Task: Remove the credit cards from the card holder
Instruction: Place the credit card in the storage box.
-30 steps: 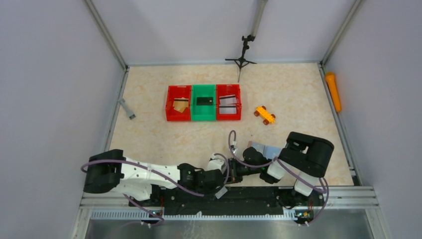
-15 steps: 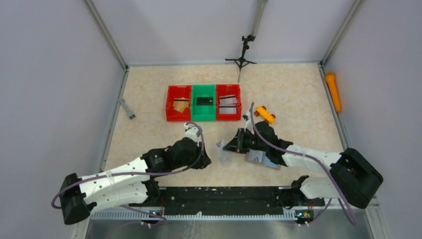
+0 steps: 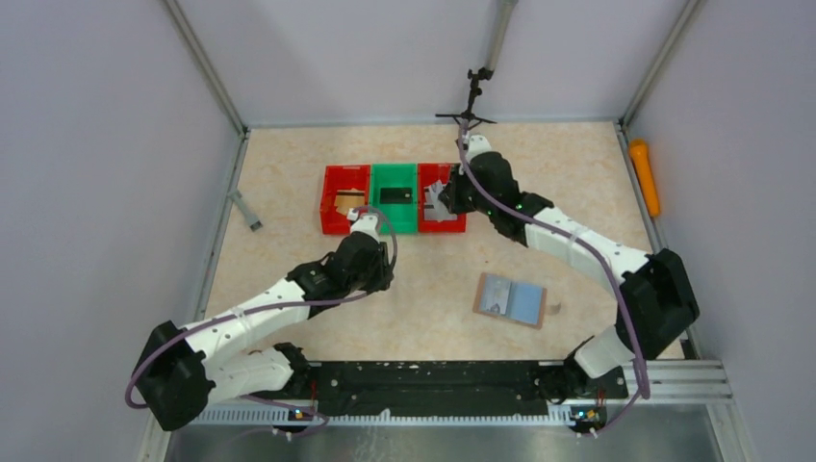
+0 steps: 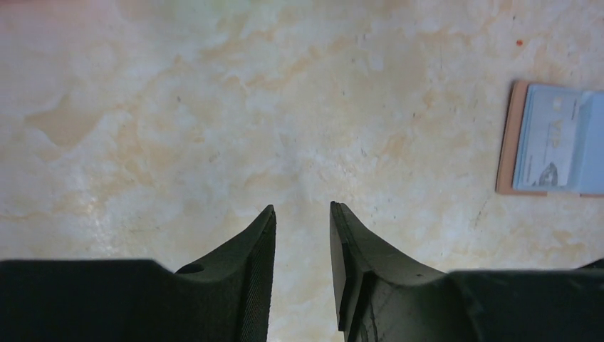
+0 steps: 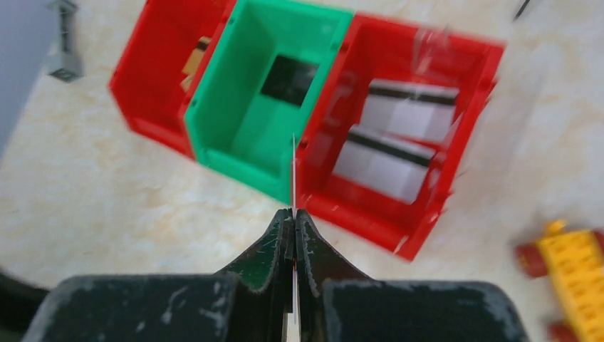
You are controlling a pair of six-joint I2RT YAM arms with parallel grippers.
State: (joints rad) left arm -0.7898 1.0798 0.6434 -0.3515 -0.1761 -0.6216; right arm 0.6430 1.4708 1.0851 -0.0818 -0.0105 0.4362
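Note:
The card holder [image 3: 510, 300] lies open on the table at the near right, with light blue cards in its panels; it also shows in the left wrist view [image 4: 552, 139]. My right gripper [image 3: 441, 200] hangs over the right red bin [image 3: 460, 214], shut on a thin credit card seen edge-on [image 5: 293, 167] between its fingertips [image 5: 293, 212]. More credit cards lie in the bins: white ones with a dark stripe [image 5: 399, 135], a black one [image 5: 288, 80], a tan one [image 3: 348, 202]. My left gripper [image 3: 377, 279] [image 4: 303, 210] stands open over bare table, with nothing in it.
Three bins stand in a row: left red [image 3: 327, 204], green [image 3: 394, 219], right red. A yellow toy car [image 5: 573, 267] sits right of them. An orange cylinder [image 3: 643, 176] lies along the right wall, a small tripod [image 3: 469, 106] at the back, a grey tool [image 3: 245, 210] far left.
My right arm has swung from near the card holder out over the right red bin, carrying a card. The left arm stretched forward from its folded pose and its gripper opened.

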